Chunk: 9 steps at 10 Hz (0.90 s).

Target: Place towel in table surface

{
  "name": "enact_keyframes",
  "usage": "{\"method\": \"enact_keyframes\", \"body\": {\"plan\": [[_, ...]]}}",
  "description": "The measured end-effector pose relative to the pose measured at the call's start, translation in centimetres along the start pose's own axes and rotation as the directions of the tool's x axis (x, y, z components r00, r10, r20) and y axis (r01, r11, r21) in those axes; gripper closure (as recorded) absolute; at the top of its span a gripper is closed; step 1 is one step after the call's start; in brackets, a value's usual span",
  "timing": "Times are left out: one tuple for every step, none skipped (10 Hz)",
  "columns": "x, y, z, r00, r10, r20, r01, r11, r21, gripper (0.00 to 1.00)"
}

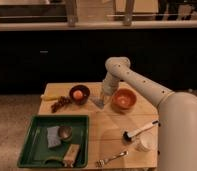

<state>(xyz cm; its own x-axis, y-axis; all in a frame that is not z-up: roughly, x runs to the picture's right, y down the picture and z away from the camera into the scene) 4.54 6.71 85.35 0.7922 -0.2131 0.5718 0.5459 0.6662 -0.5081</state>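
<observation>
**Wood lying bare while the gripper is hanging low**

We are seeing the gripper (100,102) hanging low over the far side of the table (109,122), in the gap between the dark bowl (78,94) and the orange bowl (123,100). We are judging that this gap is being chosen because it is open wood where a cloth could lie flat. We cannot tell how far the gripper is opening or whether it is carrying anything. The greyish shape at its tip may be its own or something held.

Another thing (53,136) we are finding is blue-grey, lying inside the green tray (34,150) just beside a metal cup (65,132). We are taking it for a sponge, and we cannot tell whether the greyish shape at the gripper's tip is the towel.

The robot's pale body is filling the right edge and hiding that corner of the table. A brush (139,131), a white cup (143,143) and a fork (111,158) are lying near the front.
</observation>
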Motion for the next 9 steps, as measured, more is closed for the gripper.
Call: {"method": "enact_keyframes", "body": {"plan": [[0.1, 0.0, 0.2, 1.000, 0.000, 0.002, 0.000, 1.000, -0.001, 1.00], [0.2, 0.3, 0.3, 1.000, 0.003, 0.005, -0.003, 1.000, -0.003, 1.00], [0.5, 0.4, 0.7, 1.000, 0.007, 0.008, -0.007, 1.000, -0.004, 1.00], [0.6, 0.5, 0.9, 1.000, 0.008, 0.009, -0.008, 1.000, -0.003, 1.00], [0.6, 0.5, 1.0, 1.000, 0.009, 0.011, -0.009, 1.000, -0.002, 1.00], [0.8, 0.5, 1.4, 1.000, 0.010, 0.014, -0.010, 1.000, -0.005, 1.00], [0.8, 0.5, 1.7, 1.000, 0.009, 0.015, -0.009, 1.000, -0.006, 1.00], [0.8, 0.4, 2.0, 1.000, 0.009, 0.016, -0.009, 1.000, -0.008, 1.00], [1.0, 0.4, 2.1, 1.000, 0.011, 0.018, -0.011, 1.000, -0.006, 1.00]]}}
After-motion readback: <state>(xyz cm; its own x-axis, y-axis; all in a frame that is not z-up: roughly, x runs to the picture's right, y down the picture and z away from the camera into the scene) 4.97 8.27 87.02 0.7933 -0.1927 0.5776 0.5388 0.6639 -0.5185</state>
